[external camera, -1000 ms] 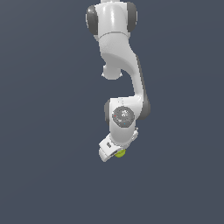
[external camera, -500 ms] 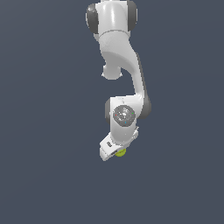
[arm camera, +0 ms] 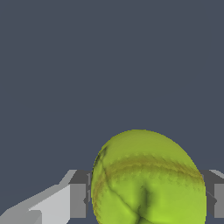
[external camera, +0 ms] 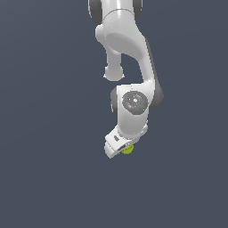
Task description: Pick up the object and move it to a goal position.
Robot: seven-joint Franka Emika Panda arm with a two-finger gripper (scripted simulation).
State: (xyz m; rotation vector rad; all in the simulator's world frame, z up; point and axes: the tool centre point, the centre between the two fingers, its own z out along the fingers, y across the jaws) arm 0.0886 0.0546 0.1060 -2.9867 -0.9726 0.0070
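The yellow-green ball with thin dark seam lines fills the space between my two fingers in the wrist view. The grey pads press against both its sides. In the exterior view the ball shows only as a small yellow-green patch under the white hand. My gripper is shut on it at the low end of the bent white arm. Most of the ball is hidden there by the hand.
A plain dark grey-blue ground surrounds the arm in the exterior view. The same flat grey-blue fills the wrist view behind the ball. No other objects show.
The arm and the held ball have clearly moved; the hand has shifted up and a little to the right in the exterior view. The grip on the ball is unchanged.
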